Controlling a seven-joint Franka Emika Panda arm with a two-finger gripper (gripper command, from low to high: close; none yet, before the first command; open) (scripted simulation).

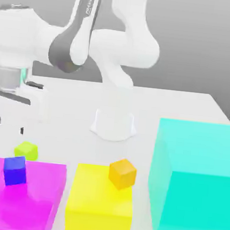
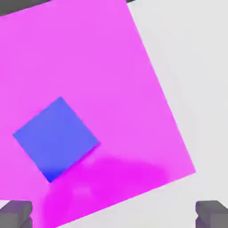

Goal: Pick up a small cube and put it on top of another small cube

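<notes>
From where I stood, the job had hardly begun. At the exterior view's left the gripper (image 1: 9,123) hung above the counter (image 1: 187,107) with its jaws spread wide and nothing between them, its dark fingertips (image 2: 17,213) well apart. The small lime cube (image 1: 27,150) sat on the counter just below the gripper and a little toward the exterior view's right, untouched, close against the far edge of the big magenta block (image 1: 38,199). Below the gripper and nearer the camera, the small blue cube (image 1: 15,171) rested on top of that magenta block, nothing stacked on it. So the grasp, the lift, the carry and the placing were all, by my reckoning, yet to come. Further right of the gripper a small orange cube (image 1: 122,173) stood on a yellow block (image 1: 97,210), and beyond that a large cyan block (image 1: 194,185). The counter was plain pale white, smooth and matte; behind it the room was only a flat grey backdrop.
</notes>
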